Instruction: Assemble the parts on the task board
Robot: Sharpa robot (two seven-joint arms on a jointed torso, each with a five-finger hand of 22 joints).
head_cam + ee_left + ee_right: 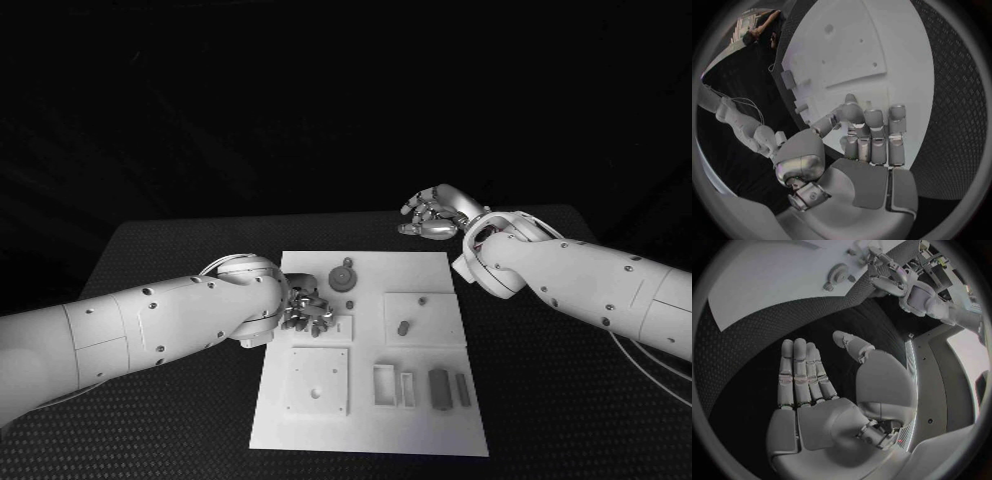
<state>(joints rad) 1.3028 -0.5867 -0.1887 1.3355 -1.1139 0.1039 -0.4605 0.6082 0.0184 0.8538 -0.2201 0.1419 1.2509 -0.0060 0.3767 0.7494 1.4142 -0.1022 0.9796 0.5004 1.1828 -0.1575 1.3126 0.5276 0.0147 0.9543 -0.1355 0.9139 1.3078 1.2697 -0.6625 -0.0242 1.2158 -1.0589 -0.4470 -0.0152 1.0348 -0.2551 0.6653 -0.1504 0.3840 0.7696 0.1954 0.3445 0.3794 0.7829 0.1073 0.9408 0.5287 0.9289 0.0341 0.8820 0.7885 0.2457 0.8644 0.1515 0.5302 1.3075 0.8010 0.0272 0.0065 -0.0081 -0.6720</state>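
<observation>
The white task board (433, 430) lies in the middle of the black table. My left hand (307, 310) hangs over the board's left side, fingers pointing down at a small raised square (329, 326). In the left wrist view its fingers (872, 135) lie close together with the thumb against them, and I cannot tell whether anything is pinched. My right hand (430, 215) hovers past the board's far right corner; its palm (817, 405) is flat, fingers close together, holding nothing. A round grey part (343, 277) lies at the board's far end and also shows in the right wrist view (839, 275).
A square plate (424, 318) carries a small upright peg (404, 326). Nearer me lie a larger square plate (316, 380), a rectangular frame (385, 385) and two slim bars (438, 388). Black matting (173, 260) surrounds the board.
</observation>
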